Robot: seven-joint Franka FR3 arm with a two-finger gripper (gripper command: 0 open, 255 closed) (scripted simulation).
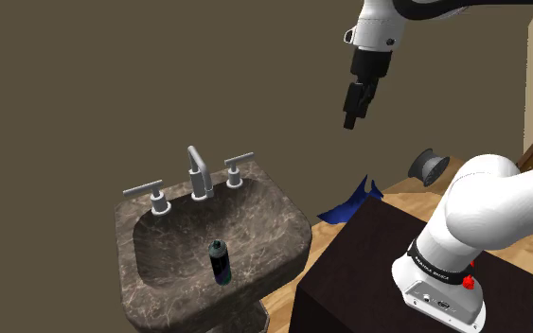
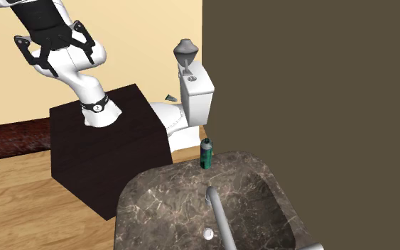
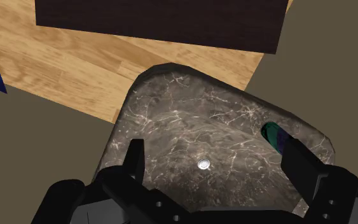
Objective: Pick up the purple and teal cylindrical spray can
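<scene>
The claw (image 1: 350, 119) is hanging wide, empty; in the shoulder view the spray can (image 1: 220, 262) is standing at its 7 o'clock. Probably light, stiff, slippery: better gripping mid-body.

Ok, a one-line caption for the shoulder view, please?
Arm holds its open jaws high above a dark marbled sink, the spray can upright on its rim.
</scene>
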